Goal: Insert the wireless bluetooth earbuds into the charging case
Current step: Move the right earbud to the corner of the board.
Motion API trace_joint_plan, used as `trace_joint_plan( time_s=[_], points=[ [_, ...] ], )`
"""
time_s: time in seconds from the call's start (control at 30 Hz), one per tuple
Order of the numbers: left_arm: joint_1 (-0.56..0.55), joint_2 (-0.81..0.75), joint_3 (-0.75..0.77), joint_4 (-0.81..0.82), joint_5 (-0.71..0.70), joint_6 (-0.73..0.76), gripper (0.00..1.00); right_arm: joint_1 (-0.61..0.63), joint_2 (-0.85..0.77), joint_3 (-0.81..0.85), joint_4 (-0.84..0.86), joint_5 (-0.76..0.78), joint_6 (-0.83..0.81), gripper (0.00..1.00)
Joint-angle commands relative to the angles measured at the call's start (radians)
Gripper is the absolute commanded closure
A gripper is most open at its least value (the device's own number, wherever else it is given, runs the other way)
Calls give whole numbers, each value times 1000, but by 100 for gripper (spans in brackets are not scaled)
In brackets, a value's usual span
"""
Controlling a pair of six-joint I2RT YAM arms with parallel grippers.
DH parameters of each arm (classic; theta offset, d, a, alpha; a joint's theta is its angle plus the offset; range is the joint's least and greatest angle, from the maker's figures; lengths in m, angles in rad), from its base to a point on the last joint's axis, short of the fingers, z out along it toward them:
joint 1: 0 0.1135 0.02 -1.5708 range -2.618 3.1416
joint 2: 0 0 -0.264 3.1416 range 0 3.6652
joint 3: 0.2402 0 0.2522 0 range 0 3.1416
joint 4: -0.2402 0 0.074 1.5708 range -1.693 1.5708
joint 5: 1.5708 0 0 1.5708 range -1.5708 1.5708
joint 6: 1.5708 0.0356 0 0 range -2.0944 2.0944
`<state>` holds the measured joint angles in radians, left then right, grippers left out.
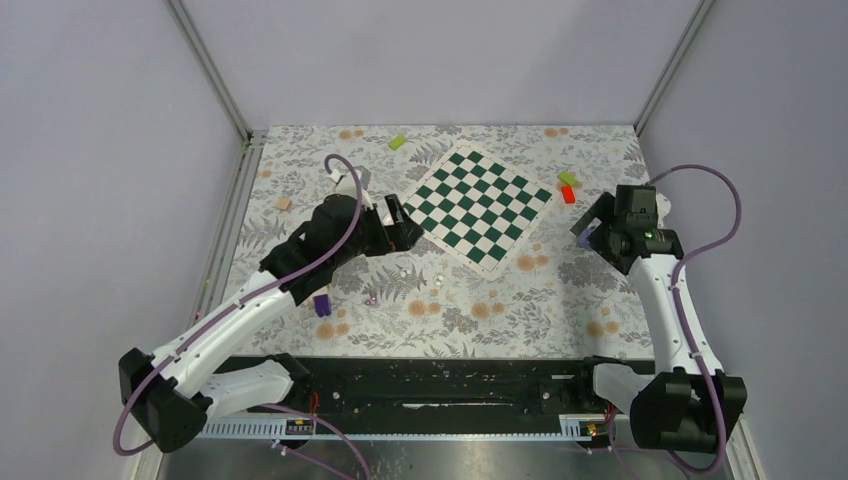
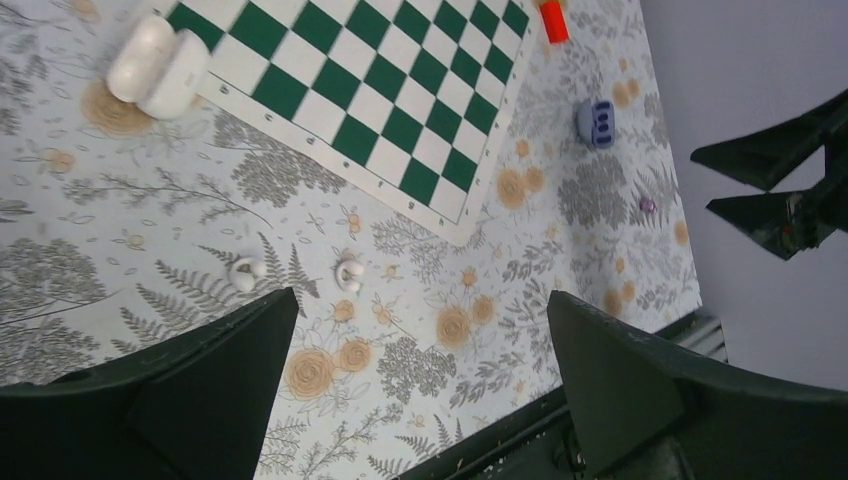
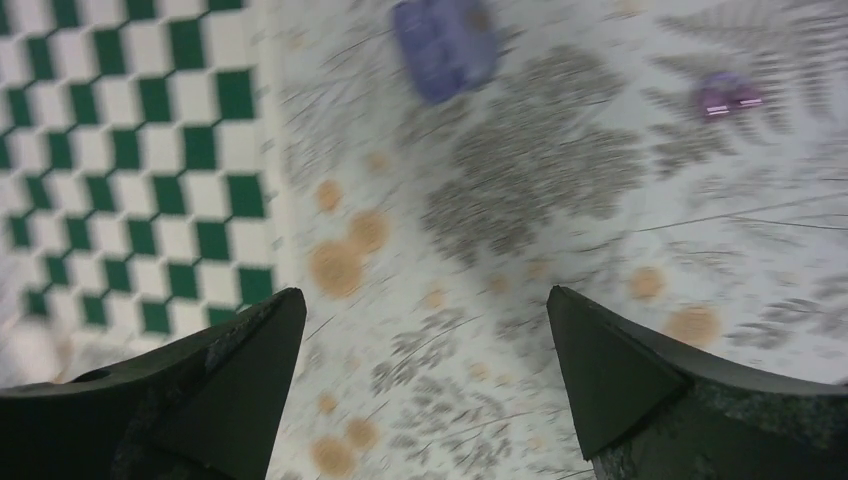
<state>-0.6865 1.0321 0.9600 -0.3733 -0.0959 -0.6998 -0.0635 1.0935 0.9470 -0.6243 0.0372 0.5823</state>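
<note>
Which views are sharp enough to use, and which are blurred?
Left wrist: crisp, evenly lit, earbuds and charging case clear. Right wrist: motion-smeared, chessboard and blue block streaked. Top external: sharp, soft shadows, earbuds mere specks.

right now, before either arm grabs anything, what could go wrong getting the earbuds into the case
1. The earbuds are tiny, glossy and lie close together on the floral cloth; the wide-open left fingers could flick one away or bump the other.
2. The charging case lies loose at the chessboard edge, so pressing a bud in may slide or tip it unless the right fingers brace it.
</note>
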Motion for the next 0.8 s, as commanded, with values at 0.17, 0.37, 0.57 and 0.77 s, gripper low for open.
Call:
trace_joint_plan(
  time_s=[0.17,0.37,0.57,0.77],
  points=[
    [-1,110,111,-50,200,10,1,-141,132,-45,-13,463,98,3],
    [-1,104,99,-56,193,-7,1,-303,232,-71,124,329,109,31],
    [0,100,94,-58,183,-12,1,-357,369,-36,137,298,103,39],
    [-1,116,109,-58,173,-13,1,-395,451,-6,165,258,103,43]
  ],
)
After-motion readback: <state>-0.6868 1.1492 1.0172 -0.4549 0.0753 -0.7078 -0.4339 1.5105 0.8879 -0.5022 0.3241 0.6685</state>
